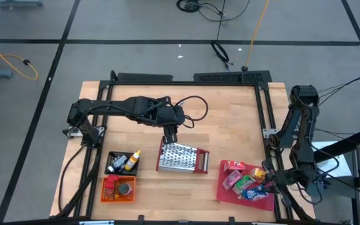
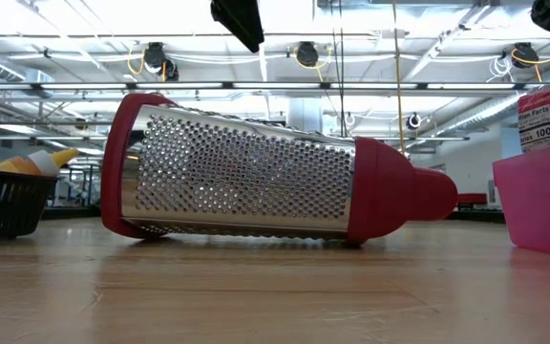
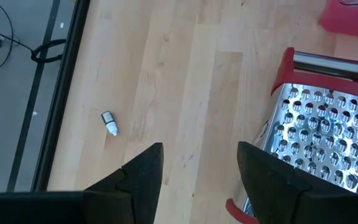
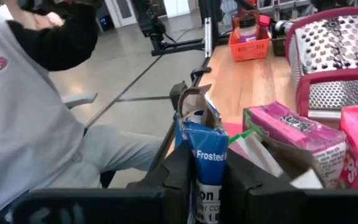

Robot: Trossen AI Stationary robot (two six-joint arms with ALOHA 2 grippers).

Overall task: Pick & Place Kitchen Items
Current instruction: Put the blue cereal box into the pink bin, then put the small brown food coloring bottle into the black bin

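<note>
Gripping blue packet (image 4: 202, 163), your right gripper (image 4: 205, 168) sits at red tray (image 1: 230, 194) edge, jaws narrow around it, likely starting to let go of it in the tray. Your left gripper (image 3: 197, 177) hovers beside grater (image 1: 181, 157), jaws wide, empty, probably waiting. Left wrist view alone shows tiny bottle (image 3: 109, 122) lying loose on table (image 1: 230, 125); right wrist view alone shows person seated beyond table edge.
</note>
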